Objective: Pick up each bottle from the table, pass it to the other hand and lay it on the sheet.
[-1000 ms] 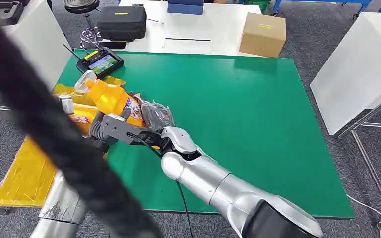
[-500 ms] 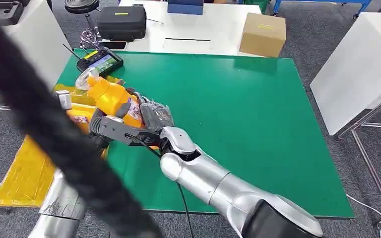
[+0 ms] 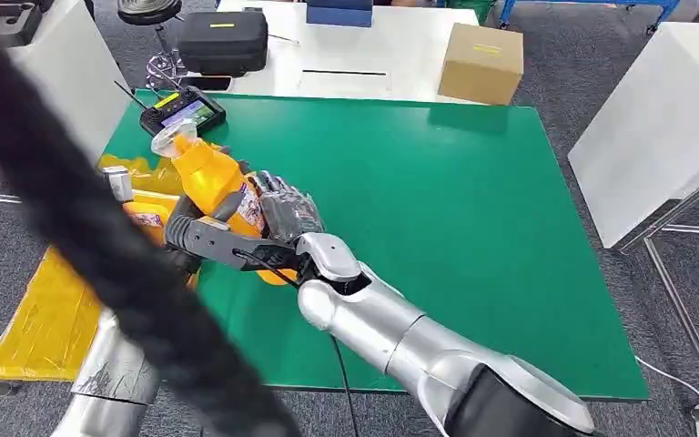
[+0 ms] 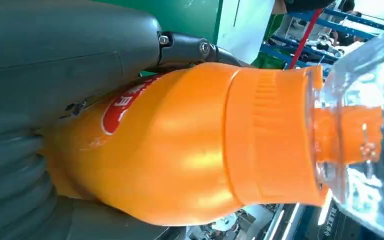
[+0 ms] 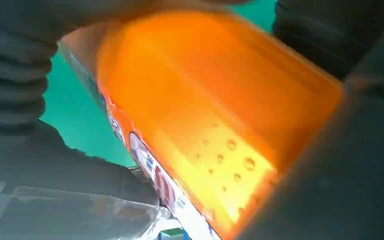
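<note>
Head view is showing you the orange bottle [image 3: 214, 182] tilted above the left edge of the green desk [image 3: 437, 200], over the yellow sheet [image 3: 45, 319], cap end pointing away from the robot. Both hands are gripping it: the right hand [image 3: 268, 218] is wrapping the labelled lower half, and the left hand [image 3: 182, 238] is closing under it from below. In the left wrist view you are seeing grey fingers [image 4: 55, 65] pressing against the bottle's body, with the clear cap cover [image 4: 365, 135] beyond them.

Risks, as judged from here: if you are releasing the right hand before the left has a firm hold, the bottle is likely to slip, since its smooth rounded wall gives little purchase. Dropped from this tilt, it could roll off the sheet or strike the second bottle [image 3: 132, 205] lying on the sheet just beside it. The remote [image 3: 182, 114] is sitting near the cap end and could be knocked.

A thick black cable [image 3: 82, 237] is crossing the head view and hiding most of the left hand and part of the sheet, so you cannot judge how fully those fingers are encircling the bottle. The right wrist view is blurred and too close to show finger placement.
</note>
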Available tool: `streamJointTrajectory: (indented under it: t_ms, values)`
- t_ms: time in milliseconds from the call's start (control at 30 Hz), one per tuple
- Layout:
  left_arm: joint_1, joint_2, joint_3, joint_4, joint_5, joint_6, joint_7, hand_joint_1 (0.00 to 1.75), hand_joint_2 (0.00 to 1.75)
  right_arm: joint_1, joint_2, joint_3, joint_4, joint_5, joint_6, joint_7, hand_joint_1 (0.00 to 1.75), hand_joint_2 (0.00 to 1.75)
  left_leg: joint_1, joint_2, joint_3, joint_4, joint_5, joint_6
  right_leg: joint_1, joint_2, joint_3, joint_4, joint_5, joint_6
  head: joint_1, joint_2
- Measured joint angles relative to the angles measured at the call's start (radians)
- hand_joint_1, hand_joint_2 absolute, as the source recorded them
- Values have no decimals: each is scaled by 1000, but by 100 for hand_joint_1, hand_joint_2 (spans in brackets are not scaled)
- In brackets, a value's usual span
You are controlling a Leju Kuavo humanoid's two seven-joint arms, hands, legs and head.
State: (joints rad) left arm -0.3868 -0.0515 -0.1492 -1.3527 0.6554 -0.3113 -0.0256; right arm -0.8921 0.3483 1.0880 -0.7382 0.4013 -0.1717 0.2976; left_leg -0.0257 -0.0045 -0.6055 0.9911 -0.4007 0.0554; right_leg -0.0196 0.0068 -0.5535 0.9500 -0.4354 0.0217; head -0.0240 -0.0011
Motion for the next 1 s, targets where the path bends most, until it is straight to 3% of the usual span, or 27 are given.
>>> streamJointTrajectory:
  t_ms: [1000]
  values:
    - [22,0,7,-9,0,-1,0,175,175,10,2,0,3,12,21,-2,0,0,0,0,0,0,0,0,0,0,0,0,0,0,0,0]
